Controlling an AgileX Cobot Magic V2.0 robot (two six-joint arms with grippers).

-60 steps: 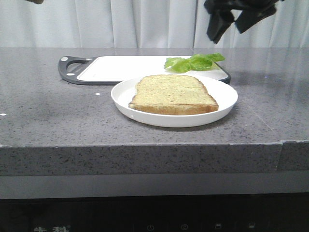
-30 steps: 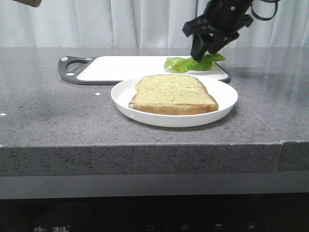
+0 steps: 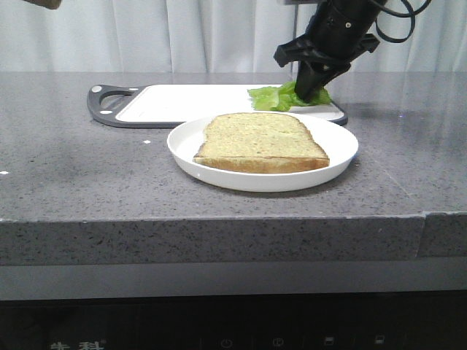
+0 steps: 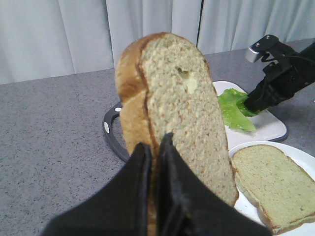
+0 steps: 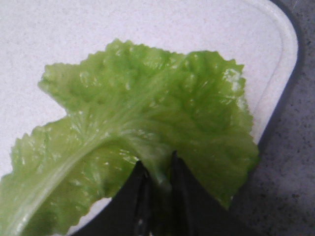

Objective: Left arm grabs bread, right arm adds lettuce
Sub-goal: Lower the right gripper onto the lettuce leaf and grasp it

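Observation:
My left gripper [image 4: 155, 142] is shut on the thick bread slice [image 4: 177, 113] and holds it upright, high above the counter. Only a brown sliver of the bread [image 3: 45, 4] shows at the top left edge of the front view. My right gripper [image 3: 312, 91] is down on the cutting board's right end, its fingers pinched on a fold of the green lettuce leaf [image 5: 147, 108]. The right gripper [image 5: 157, 169] shows close up in the right wrist view. The lettuce [image 3: 273, 97] lies on the board, and it also shows in the left wrist view [image 4: 231, 110].
A thinner bread slice [image 3: 259, 140] lies on a white plate [image 3: 343, 157] at the counter's middle front. A white cutting board with a dark rim and handle [image 3: 182, 102] lies behind the plate. A curtain hangs at the back.
My right gripper came down from the top right onto the lettuce and its fingers closed on the leaf. The plate and its slice have not moved.

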